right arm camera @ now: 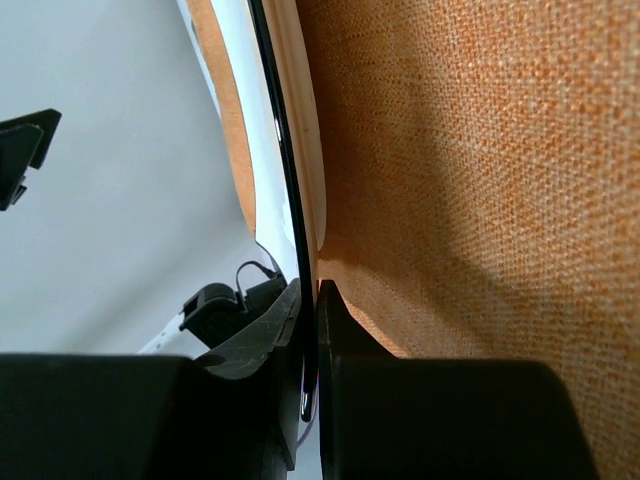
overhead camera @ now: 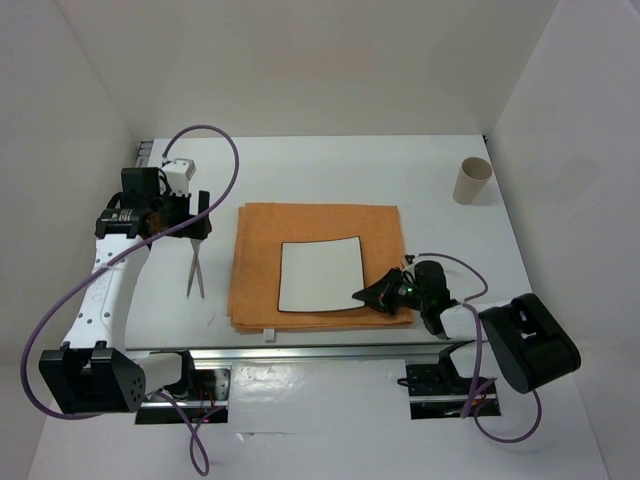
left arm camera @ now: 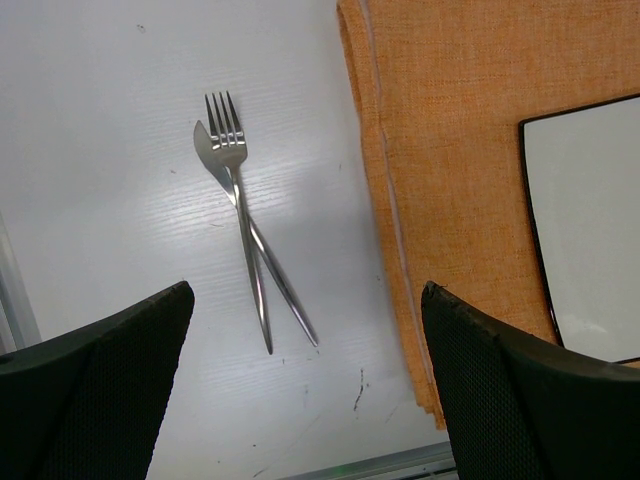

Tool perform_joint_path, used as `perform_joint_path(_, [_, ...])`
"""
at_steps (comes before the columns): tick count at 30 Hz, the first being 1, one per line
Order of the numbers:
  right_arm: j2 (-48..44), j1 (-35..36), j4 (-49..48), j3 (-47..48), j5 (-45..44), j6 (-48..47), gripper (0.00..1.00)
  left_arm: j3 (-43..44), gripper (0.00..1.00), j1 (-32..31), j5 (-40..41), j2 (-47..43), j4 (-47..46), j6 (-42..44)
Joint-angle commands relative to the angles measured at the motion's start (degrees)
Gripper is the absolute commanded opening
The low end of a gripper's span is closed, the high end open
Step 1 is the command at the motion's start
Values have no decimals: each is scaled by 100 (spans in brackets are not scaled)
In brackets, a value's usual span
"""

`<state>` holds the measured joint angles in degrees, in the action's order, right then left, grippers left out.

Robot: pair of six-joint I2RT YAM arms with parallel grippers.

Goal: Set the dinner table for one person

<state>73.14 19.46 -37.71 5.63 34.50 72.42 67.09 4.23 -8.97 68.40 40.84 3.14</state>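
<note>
Bright, even, diffuse white light fills the top view, leaving only faint, soft shadows on the counter (overhead camera: 450, 220) beside the arms. In the left wrist view a pale sheen spreads over the counter around the fork (left arm camera: 251, 260), which glints, while the left tool's fingers (left arm camera: 100, 400) sit dark and slightly soft. In the right wrist view the orange cloth (right arm camera: 480, 150) shows crisp weave, a shadow darkens it near the right tool (right arm camera: 308, 300), and the plate (right arm camera: 235, 60) and the background behind it blur.

Desk (overhead camera: 300, 165): white, smooth, faint sheen
Cloth (overhead camera: 320, 222): orange weave, coarse, matt
Plate (overhead camera: 320, 275), between right fingers (right arm camera: 430, 420): white, glossy, black rim
Fork (left arm camera: 257, 290), knife (left arm camera: 290, 300), ahead of left fingers (left arm camera: 100, 400): polished metal
Left fingers: black, matt, fine-textured
Cup (overhead camera: 472, 180): tan, matt, paper-like
</note>
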Motion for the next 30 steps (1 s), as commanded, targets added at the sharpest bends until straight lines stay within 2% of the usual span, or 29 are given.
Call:
perform_joint_path(1, [183,5,-896,245,329,-176,0,-29,100,34,-70,-134,-15,143])
perform_joint_path(8, [-28,5,202,316,101,-580,0,-135,100,34,35,-196,-15,249])
perform_joint_path(9, [-107,5,377,316,101,-632,4,-135,100,34,36,-196,-15,249])
perform_joint_path(12, [-169,5,326,255,48,-694,6,-187,100,34,89,-196,-15,302])
perform_joint_path(15, [303,-57,572,421,152,-913,6,-188,100,34,89,-143,-15,302])
perform_joint_path(19, [1006,-127,336,580,408,-898,6,-188,100,34,89,-143,38,302])
perform_joint_path(24, [1308,-127,159,580,478,-774,10,-188,100,34,89,-143,90,302])
perform_joint_path(27, [1194,-127,571,632,330,-774,22,-240,100,34,89,-196,91,354])
perform_joint_path(28, [1080,-127,711,632,329,-852,30,-240,100,34,89,-196,91,354])
perform_joint_path(29, [1027,-127,991,746,329,-914,42,-240,100,34,141,-196,91,407])
perform_joint_path(30, [1026,-127,1194,825,329,-975,48,-240,100,34,141,-196,91,407])
